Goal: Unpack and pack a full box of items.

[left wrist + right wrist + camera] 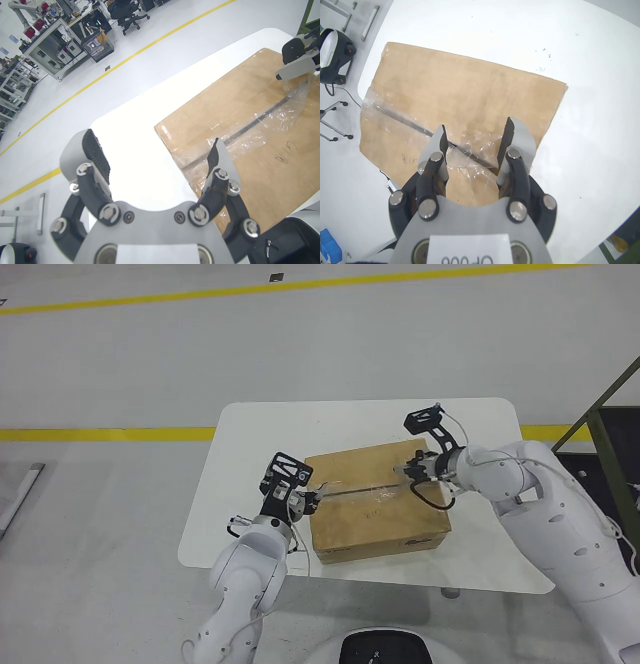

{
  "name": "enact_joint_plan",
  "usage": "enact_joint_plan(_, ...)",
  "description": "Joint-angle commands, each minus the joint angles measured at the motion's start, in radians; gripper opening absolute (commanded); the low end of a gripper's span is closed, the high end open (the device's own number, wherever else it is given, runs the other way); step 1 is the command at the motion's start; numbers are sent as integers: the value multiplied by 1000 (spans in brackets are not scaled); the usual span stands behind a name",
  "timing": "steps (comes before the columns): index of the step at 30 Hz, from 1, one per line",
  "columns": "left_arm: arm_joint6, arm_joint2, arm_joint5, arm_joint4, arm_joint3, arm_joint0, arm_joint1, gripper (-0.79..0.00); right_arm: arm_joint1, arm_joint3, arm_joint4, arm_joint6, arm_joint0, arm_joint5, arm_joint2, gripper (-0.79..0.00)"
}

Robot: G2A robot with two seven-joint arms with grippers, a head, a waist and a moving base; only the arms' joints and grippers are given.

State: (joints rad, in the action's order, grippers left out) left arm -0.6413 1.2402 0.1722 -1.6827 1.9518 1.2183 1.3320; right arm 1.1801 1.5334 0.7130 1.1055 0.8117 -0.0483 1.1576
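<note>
The closed cardboard box sits in the middle of the white desk. Its centre seam is its long line, running from left to right across the middle of the top view and rising slightly toward the right. Clear tape covers that seam.

The right gripper is at the seam's right end, jaws spread. The 2 jaws stand on either side of the seam, over tape that is loose and crumpled there. I cannot tell whether any tape clings to a jaw.

The left gripper hangs at the seam's left end, jaws also spread. 1 jaw is above the box edge, the other above bare desk.

My judgement is that the right arm is better placed for peeling, since the lifted tape lies directly between its jaws. A pull would need to follow the seam toward the left of the frame.
</note>
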Motion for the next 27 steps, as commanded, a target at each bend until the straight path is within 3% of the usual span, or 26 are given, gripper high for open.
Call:
enact_joint_plan(1, 1, -2, -3, 0, -1, 0, 0, 0, -1, 0, 0, 11, 4, 2, -1, -382)
enact_joint_plan(4, 1, -3, -4, 2, -2, 0, 1, 0, -1, -7, 1, 16, 6, 6, -10, -434)
enact_joint_plan(8, 2, -6, -2, 0, -6, -2, 2, 0, 3, -34, -5, 5, -4, 10, -33, -591)
enact_joint_plan(10, 1, -9, 0, 0, -8, -4, 2, 0, 5, -46, -9, -5, -11, 10, -40, -683)
enact_joint_plan(11, -1, -10, 1, 1, -8, -4, 3, 0, 6, -49, -13, -14, -13, 9, -41, -785)
enact_joint_plan(27, -21, -17, 16, 0, -21, -18, 5, 0, -13, 75, -93, -187, 108, 24, 89, -785)
